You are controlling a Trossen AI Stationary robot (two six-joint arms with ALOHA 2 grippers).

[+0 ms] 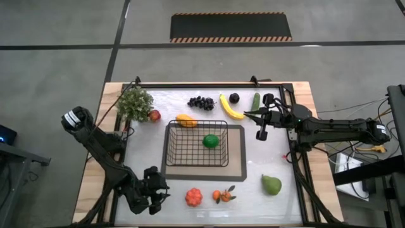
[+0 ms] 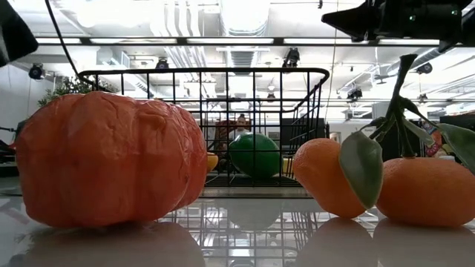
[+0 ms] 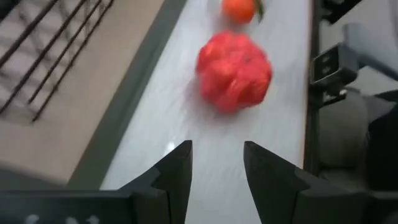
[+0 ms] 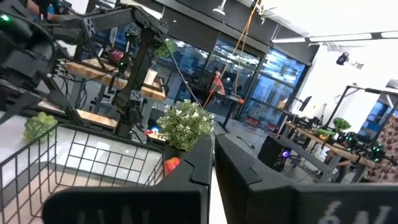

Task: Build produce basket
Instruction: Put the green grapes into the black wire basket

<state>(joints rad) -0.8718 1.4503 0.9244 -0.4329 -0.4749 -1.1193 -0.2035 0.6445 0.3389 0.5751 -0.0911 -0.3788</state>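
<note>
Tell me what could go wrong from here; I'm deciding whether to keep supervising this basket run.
1. The open left gripper faces the lumpy red tomato near the table's front edge; a clumsy approach might nudge it off.
2. The black wire-mesh basket holds only a round green fruit; a dropped piece could bounce or roll.
3. The right gripper is well above the yellow banana but might bump it if lowered carelessly.

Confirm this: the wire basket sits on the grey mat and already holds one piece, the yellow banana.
Not quite. The basket on the mat holds one piece, but it is a round green fruit, as the high view shows. The banana lies outside it on the table.
</note>
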